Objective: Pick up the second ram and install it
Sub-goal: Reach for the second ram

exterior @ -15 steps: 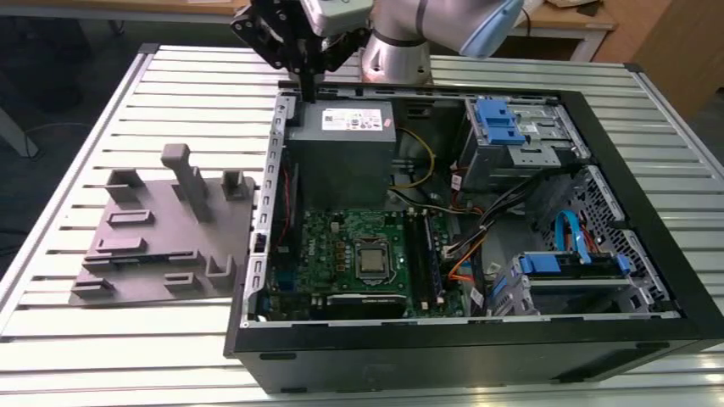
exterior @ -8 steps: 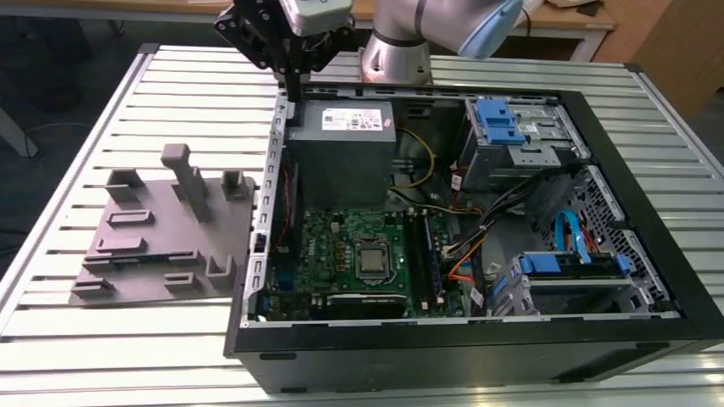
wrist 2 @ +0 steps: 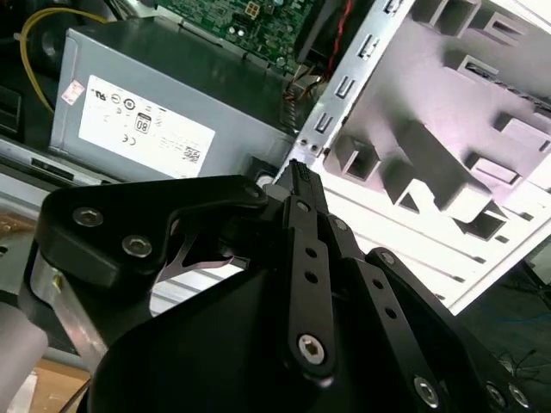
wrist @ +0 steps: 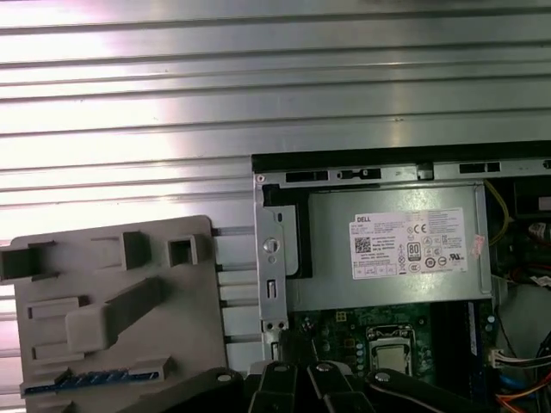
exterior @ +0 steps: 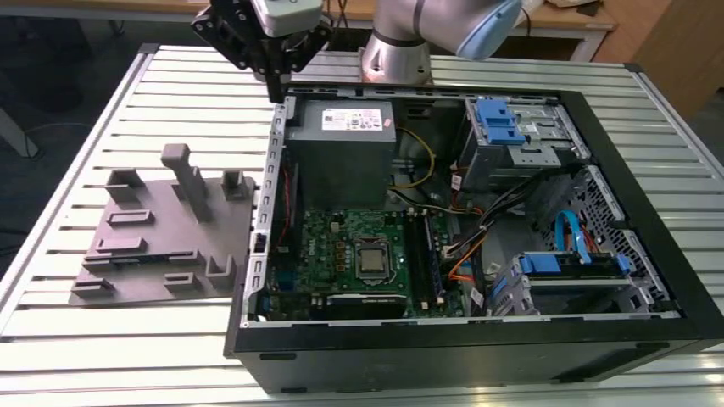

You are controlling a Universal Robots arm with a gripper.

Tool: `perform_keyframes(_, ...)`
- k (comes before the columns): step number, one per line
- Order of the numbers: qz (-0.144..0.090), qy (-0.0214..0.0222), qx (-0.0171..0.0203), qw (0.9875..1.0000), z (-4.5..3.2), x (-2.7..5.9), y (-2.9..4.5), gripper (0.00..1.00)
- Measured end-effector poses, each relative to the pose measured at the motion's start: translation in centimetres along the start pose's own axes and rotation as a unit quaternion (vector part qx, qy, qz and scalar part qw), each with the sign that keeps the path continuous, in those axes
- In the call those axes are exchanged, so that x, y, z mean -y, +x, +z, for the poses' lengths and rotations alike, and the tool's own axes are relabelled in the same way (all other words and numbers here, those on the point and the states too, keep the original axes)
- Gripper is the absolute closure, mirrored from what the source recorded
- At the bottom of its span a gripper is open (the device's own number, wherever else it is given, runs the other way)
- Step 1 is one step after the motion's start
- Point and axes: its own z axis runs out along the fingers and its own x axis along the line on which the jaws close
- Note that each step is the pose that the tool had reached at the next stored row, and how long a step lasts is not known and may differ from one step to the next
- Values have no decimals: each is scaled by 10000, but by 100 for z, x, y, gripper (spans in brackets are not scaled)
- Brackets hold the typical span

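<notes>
My gripper (exterior: 275, 88) hangs above the back left corner of the open computer case (exterior: 633, 254), over its metal edge beside the grey power supply (exterior: 342, 144). In the second wrist view the gripper (wrist 2: 297, 169) has its fingertips pressed together, shut with nothing between them. A long narrow strip with blue marks, which looks like the second ram (wrist: 90, 379), lies in a slot of the grey fixture plate (wrist: 112, 258), well away from the gripper (wrist: 301, 372). The motherboard (exterior: 339, 246), with its memory slots (exterior: 425, 254), lies inside the case.
The fixture plate (exterior: 153, 242) with upright posts lies on the slatted metal table (exterior: 136, 102) at the exterior view's left of the case. Drive bays with blue brackets (exterior: 498, 119), cables and the silver processor (exterior: 374, 259) are inside the case.
</notes>
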Motion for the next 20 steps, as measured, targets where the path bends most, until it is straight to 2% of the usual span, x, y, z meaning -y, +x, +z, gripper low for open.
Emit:
perform_keyframes(4, 1, 0, 0, 10000, 0, 8, 103, 89)
perform_keyframes(17, 1, 0, 0, 10000, 25, 24, 307, 89)
perform_keyframes(20, 0, 0, 0, 10000, 31, 30, 374, 89)
